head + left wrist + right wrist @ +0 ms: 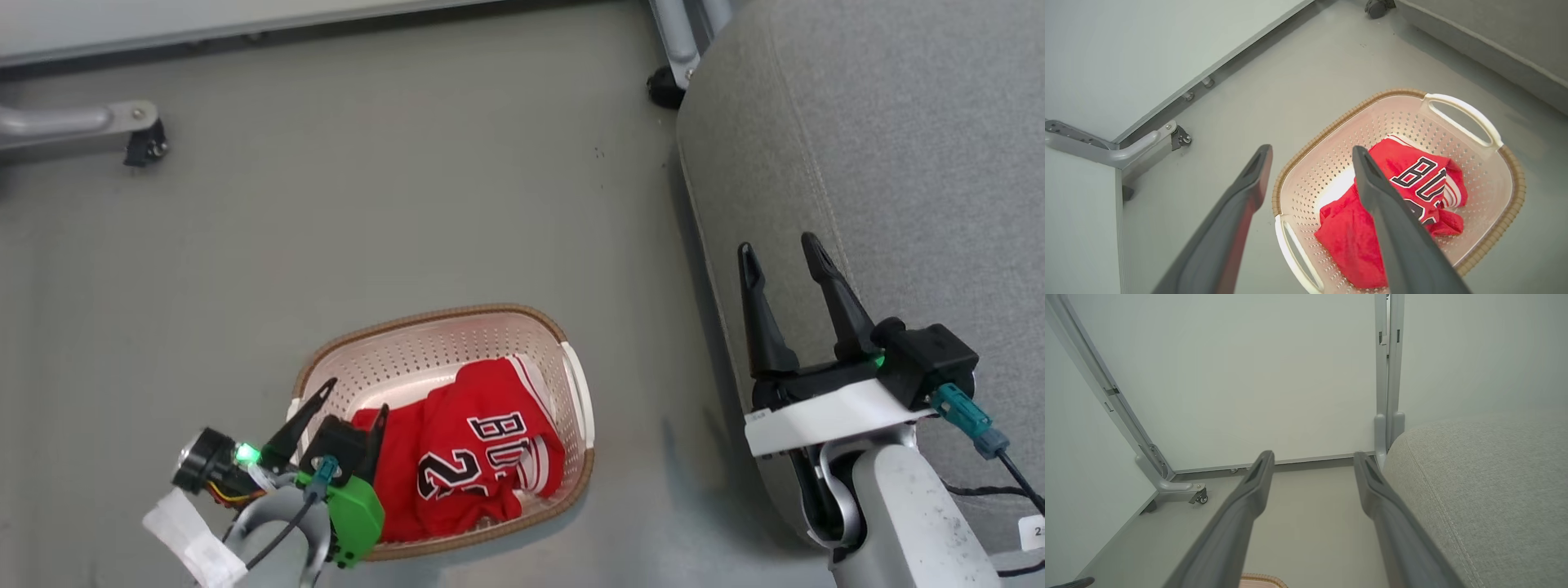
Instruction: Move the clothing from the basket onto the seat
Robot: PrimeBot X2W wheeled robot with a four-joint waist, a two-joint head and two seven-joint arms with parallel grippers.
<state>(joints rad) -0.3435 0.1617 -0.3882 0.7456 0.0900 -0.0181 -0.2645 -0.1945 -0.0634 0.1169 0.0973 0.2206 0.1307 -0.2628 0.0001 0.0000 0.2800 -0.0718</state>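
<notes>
Left jaws: open wide and holding nothing. I see the two dark fingers at the lower left of the head view, spread above the lower-left corner of the basket.
Left jaws, wrist view: one finger crosses the floor outside the brown rim. The other crosses the clothing. I cannot tell whether it touches the cloth.
Right jaws: open wide and holding nothing. I see the fingers at the lower right of the head view, pointing up the frame over the left edge of the seat.
Right jaws, wrist view: the fingers point toward a pale wall panel. The seat lies at the right of the frame, and a strip of basket rim shows at the bottom centre.
Basket: stands on the grey floor at the lower centre of the head view, left of the seat and apart from it.
Clothing: inside the basket, bunched toward its right and lower part. The perforated bottom shows at its upper left.
Jersey: red, with dark letters and numbers facing up and white-striped trim at its right edge. It lies on top, with plainer red cloth to its left.
Frame legs: grey metal with black casters, at the upper left and upper centre of the head view.
</notes>
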